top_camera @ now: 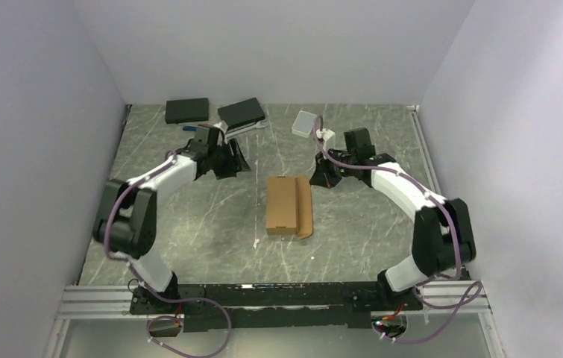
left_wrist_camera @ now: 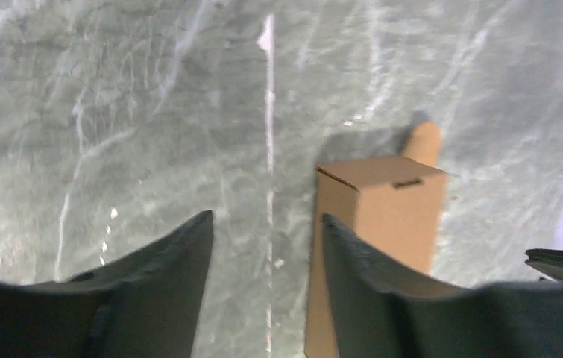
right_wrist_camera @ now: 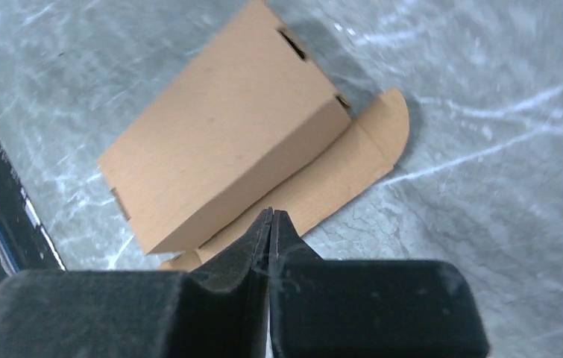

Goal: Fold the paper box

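The paper box was found in the middle of the table, between the two arms. It was folded up into a low brown box shape and was laid flat on the grey top. One long flap with a round corner was seen sticking out along its right side, flat on the table. Small slots were seen cut in one end of the box.

The left gripper was held over the table, to the left of the box and a bit farther back. Its two black fingers were spread apart with a clear gap, and only bare table was seen in that gap. Nothing was held by it. The box was seen past its right finger, not between the two, and was not touched.

The right gripper was seen by the far right corner of the box, just beside the flap. Its fingers were pressed tight together, tip to tip, and nothing was gripped between them. Whether the tips were touching the flap could not be told.

At the back of the table, a flat black box was laid on the left, and a second black box was laid near it, turned at a slant. A small white case was laid farther to the right, behind the right gripper.
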You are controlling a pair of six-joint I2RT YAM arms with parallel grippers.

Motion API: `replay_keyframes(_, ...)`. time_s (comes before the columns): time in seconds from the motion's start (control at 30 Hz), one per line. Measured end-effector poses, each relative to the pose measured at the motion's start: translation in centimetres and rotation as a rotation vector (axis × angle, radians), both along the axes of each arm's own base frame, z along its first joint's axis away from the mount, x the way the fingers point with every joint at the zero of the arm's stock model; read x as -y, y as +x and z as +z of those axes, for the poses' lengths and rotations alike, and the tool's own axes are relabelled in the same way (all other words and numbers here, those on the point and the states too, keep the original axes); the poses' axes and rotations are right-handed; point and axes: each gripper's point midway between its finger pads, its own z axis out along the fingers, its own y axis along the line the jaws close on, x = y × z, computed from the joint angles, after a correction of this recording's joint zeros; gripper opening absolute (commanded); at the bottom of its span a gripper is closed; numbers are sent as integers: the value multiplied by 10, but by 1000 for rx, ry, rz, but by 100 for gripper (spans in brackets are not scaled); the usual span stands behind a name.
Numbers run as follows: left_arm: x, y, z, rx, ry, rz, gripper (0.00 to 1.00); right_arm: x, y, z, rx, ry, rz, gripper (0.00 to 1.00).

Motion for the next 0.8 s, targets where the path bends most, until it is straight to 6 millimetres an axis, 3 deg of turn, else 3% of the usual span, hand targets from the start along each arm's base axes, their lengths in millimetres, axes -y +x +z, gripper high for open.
replay_keyframes(0.07, -4, -10, 26, 76, -17, -10, 91, -1, -5, 22, 102, 15, 72, 22)
replay_keyframes(0.1, -5, -15, 37, 112, -30, -15, 95, -2, -12, 36, 177, 28, 128, 38)
replay_keyframes(0.17, -7, -27, 54, 170, -60, -23, 95, -3, -29, 54, 306, 56, 239, 60)
replay_keyframes(0.23, -6, -39, 63, 195, -90, -41, 87, -3, -55, 64, 457, 81, 383, 65)
replay_keyframes(0.27, -5, -45, 64, 196, -104, -52, 82, -3, -70, 63, 534, 86, 460, 62)
replay_keyframes(0.33, -1, -53, 60, 175, -128, -78, 67, -1, -93, 53, 635, 80, 576, 41)
replay_keyframes(0.37, 0, -57, 56, 163, -139, -90, 66, 0, -102, 43, 664, 68, 621, 33)
replay_keyframes(0.43, 4, -67, 46, 133, -147, -112, 60, 1, -108, 24, 667, 42, 662, 22)
replay_keyframes(0.53, 14, -83, 35, 91, -142, -157, 49, 1, -99, 0, 652, -37, 683, 7)
replay_keyframes(0.63, 30, -91, 22, 55, -129, -208, 40, -7, -93, -23, 641, -132, 724, 0)
replay_keyframes(0.8, 42, -95, -14, -38, -79, -243, 39, -13, -80, -59, 603, -283, 754, 0)
